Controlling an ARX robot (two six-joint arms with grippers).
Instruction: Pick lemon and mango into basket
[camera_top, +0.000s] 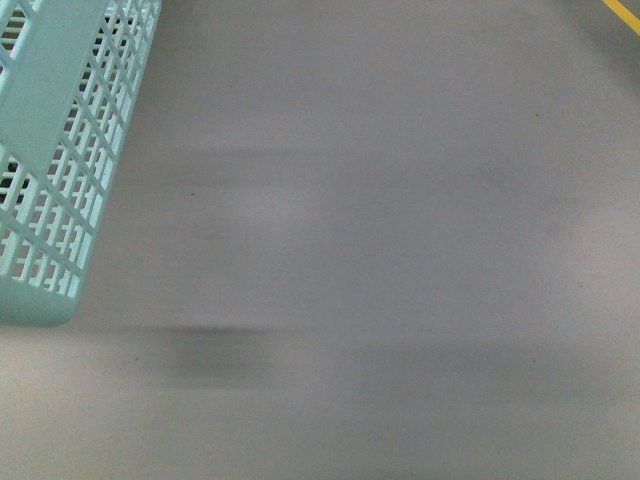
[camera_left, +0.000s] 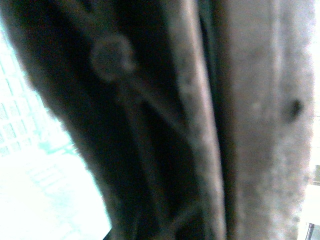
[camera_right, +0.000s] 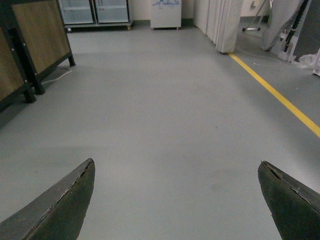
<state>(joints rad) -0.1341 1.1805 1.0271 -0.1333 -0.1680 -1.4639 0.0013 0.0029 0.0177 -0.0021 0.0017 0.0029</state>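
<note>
Front view, blurred: one corner of the basket (camera_top: 50, 150) sits at the upper left, hanging above the grey floor (camera_top: 400, 260). Its slotted teal wall faces the camera. A yellow line (camera_top: 622, 15) crosses the far upper right corner. Neither arm shows here.

Right wrist view, sharp: right gripper (camera_right: 176, 165) spread wide, its two dark fingers (camera_right: 65, 205) far apart at either side. Nothing lies between them and nothing touches them; only bare floor shows beyond. The yellow line (camera_right: 280, 97) runs off on one side. Wood-panelled cabinets (camera_right: 42, 30) on black frames stand opposite, and glass-door units (camera_right: 95, 10) stand against the far wall.

Left wrist view: heavily blurred, lens very close to something. A dark band (camera_left: 135, 130) and a grey-brown strip (camera_left: 265, 120) fill most of it; cannot tell what they are. Overexposed teal lattice of the basket shows at one edge (camera_left: 20, 120), close to this arm. Left gripper: spread and contact cannot be read from this frame
</note>
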